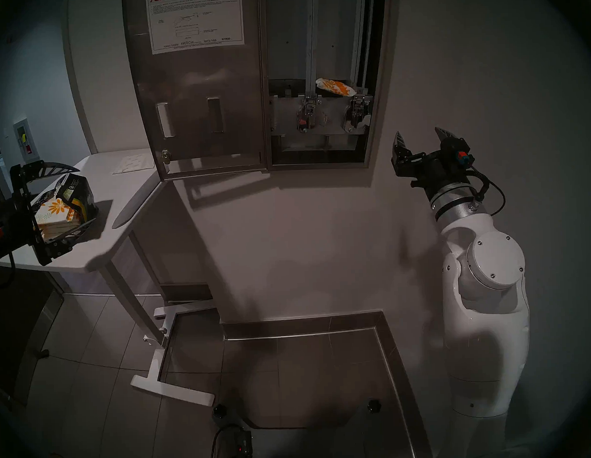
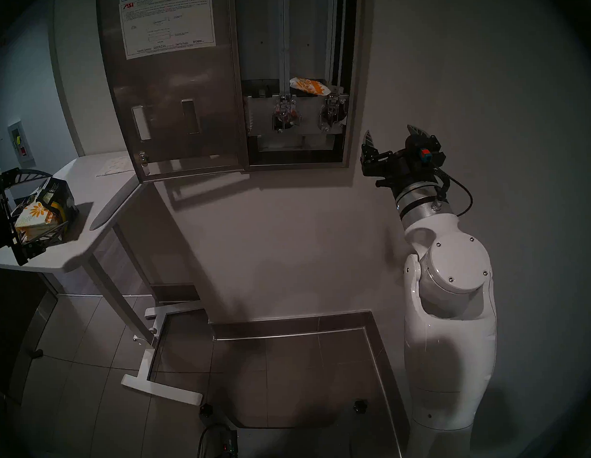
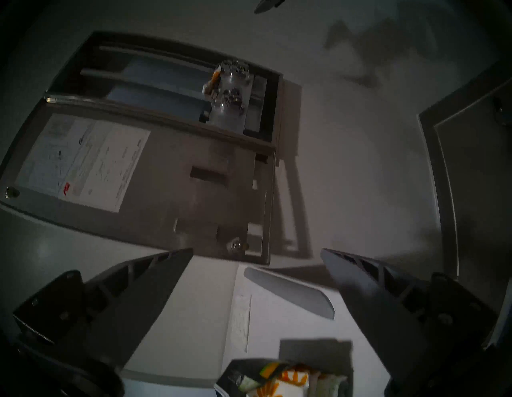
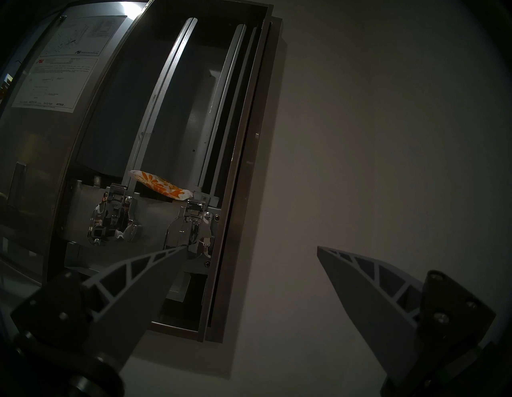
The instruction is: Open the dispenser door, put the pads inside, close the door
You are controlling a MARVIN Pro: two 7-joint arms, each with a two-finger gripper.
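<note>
Table (image 1: 97,250) beside dispenser (image 1: 378,87) (door (image 1: 195,93) open)

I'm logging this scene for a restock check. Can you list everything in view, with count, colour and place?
dispenser: one, steel, on the wall, standing open
door: one, steel, swung open to the left, white sheet on its inside
levers: two, chrome, low inside the dispenser
pad: one, white with orange print, lying tilted above the right lever
table: one, white, left of the dispenser
bag: one, black and yellow, torn open, on the table
pads in bag: a stack, count unclear, white and orange
flat sheet: one, white, at the table's back
left pincer: open, above the bag, gripping nothing
right pincer: open, empty, right of the dispenser
</note>
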